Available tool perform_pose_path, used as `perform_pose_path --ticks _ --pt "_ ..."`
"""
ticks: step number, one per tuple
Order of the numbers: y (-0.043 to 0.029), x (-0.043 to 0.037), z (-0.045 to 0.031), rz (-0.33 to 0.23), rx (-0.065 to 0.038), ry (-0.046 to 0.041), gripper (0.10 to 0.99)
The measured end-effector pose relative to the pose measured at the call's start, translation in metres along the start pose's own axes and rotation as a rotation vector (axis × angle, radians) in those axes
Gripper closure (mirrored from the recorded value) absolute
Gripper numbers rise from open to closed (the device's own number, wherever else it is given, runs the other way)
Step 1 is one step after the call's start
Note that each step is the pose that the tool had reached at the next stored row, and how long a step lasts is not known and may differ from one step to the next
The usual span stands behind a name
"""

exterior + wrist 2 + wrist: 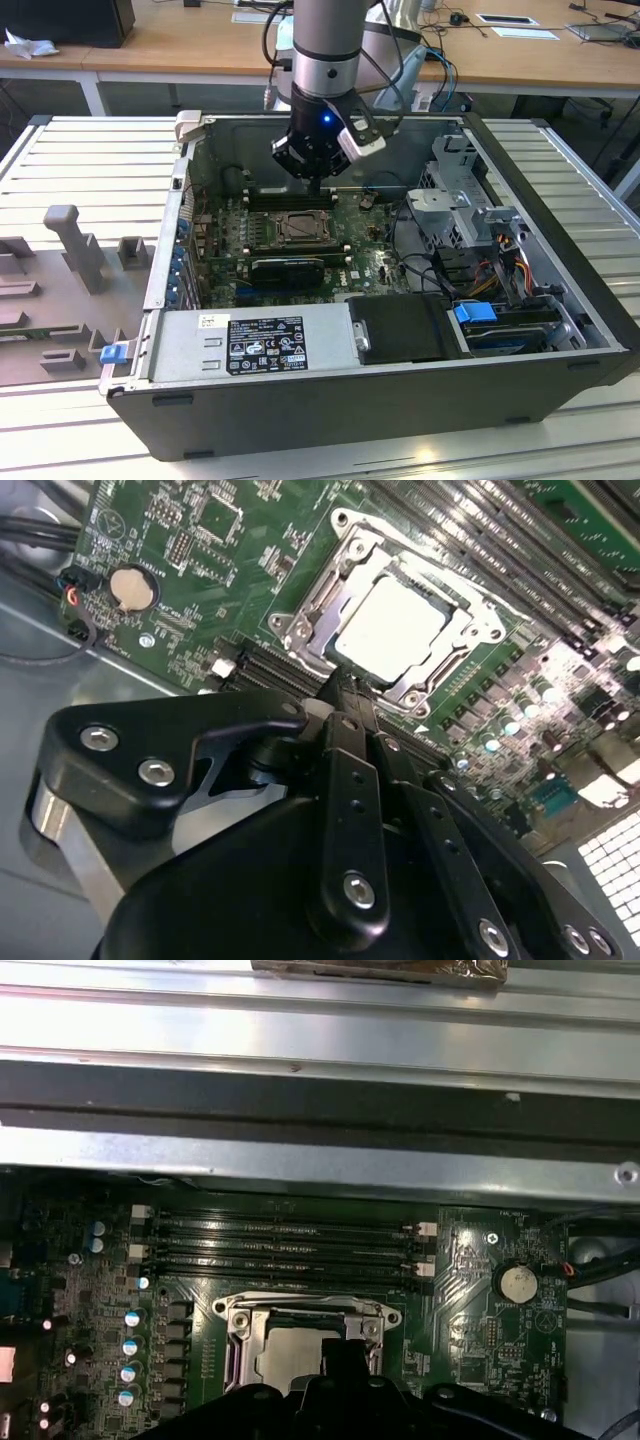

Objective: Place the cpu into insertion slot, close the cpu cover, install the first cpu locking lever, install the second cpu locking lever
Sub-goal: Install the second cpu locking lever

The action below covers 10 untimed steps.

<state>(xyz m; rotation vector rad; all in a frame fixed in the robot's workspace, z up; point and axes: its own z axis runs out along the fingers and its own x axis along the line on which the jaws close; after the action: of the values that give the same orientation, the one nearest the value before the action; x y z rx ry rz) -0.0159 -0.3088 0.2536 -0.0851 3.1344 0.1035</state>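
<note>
The cpu [395, 620], a silvery square chip, lies in the insertion slot [300, 228] on the green board inside the open computer case. The cpu cover [312, 630], a thin metal frame, lies flat around the chip's edges. In the first wrist view the cpu [285, 1360] shows inside the cover [240, 1325]. My gripper [318, 183] hangs just above the far edge of the slot. In the second wrist view the gripper [345, 692] has its black fingers drawn together at the socket's rim, shut on nothing I can see. The gripper [345, 1355] hides part of the chip.
Long black memory slots [285, 1245] run beside the socket, toward the case wall [300, 1150]. A coin battery [132, 588] sits on the board. A black expansion card [288, 266], the power supply [265, 345] and a drive cage [470, 210] with cables crowd the case.
</note>
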Motion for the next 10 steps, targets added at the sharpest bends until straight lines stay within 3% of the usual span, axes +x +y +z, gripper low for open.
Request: perform_pose_path --ticks 10 --pt "-0.0212 0.0012 -0.0012 0.000 0.000 0.0004 0.980"
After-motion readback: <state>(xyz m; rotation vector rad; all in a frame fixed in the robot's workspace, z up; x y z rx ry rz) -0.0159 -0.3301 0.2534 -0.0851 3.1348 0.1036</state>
